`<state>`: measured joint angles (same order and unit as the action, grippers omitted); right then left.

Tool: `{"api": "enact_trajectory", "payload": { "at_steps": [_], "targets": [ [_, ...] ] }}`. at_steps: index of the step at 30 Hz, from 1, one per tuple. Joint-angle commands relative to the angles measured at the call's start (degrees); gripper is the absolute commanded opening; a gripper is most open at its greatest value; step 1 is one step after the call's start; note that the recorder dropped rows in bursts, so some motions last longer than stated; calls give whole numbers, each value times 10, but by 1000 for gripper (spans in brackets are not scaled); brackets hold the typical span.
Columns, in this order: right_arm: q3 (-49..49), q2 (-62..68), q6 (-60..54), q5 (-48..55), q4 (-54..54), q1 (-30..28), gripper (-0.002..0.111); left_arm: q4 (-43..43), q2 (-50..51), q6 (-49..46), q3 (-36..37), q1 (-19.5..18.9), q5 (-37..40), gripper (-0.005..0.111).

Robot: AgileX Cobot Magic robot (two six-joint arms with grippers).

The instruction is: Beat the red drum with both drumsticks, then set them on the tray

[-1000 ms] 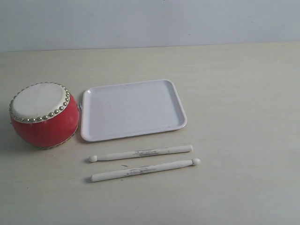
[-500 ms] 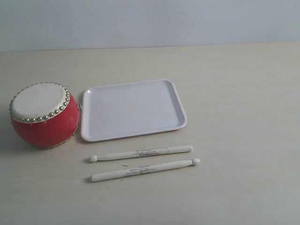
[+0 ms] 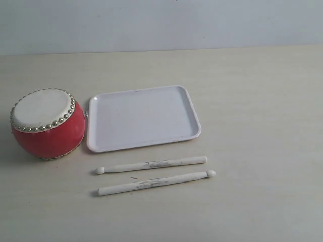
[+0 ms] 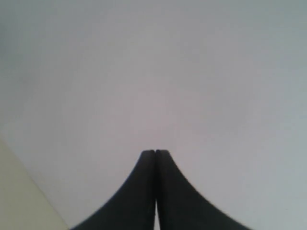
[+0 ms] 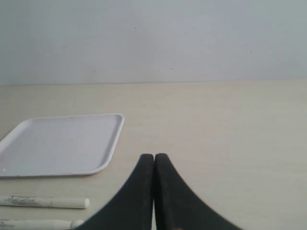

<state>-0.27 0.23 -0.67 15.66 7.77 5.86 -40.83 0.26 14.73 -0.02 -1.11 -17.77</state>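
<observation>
Since nothing on the table has shifted this past second, my left gripper (image 4: 154,151) and right gripper (image 5: 154,155) stay pinched shut, empty (work unstarted); sticks (image 3: 151,165) lie at six o'clock from the tray (image 3: 144,118), drum (image 3: 48,126) at nine.

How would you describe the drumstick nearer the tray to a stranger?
Find the white tray beside the red drum. Of two sticks before it, this drumstick lies closer; its round tip points toward the drum, unlike the other stick.

a bare lab-like staging spot: pale wood-grain table (image 3: 262,101) against a blank grey-white wall (image 3: 161,25)
</observation>
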Motion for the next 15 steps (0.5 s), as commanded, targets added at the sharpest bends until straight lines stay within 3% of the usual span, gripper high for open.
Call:
{"api": "enact_trajectory", "payload": {
  "at_steps": [1, 4, 7, 10, 15],
  "targets": [
    [3, -2, -1, -3, -1, -3, 0, 166, -3, 159, -1, -1, -14, 0],
    [3, -2, -1, -3, -1, -3, 0, 358, -3, 285, -14, -1, -68, 0],
    [3, -2, 3, -3, -1, -3, 0, 531, -3, 341, -20, -1, -209, 0],
    [3, -2, 3, -3, -1, -3, 0, 629, 7, 363, -39, -1, -289, 0],
    [3, -2, 3, -3, -1, -3, 0, 679, 54, 429, -79, -1, -300, 0]
  ]
}}
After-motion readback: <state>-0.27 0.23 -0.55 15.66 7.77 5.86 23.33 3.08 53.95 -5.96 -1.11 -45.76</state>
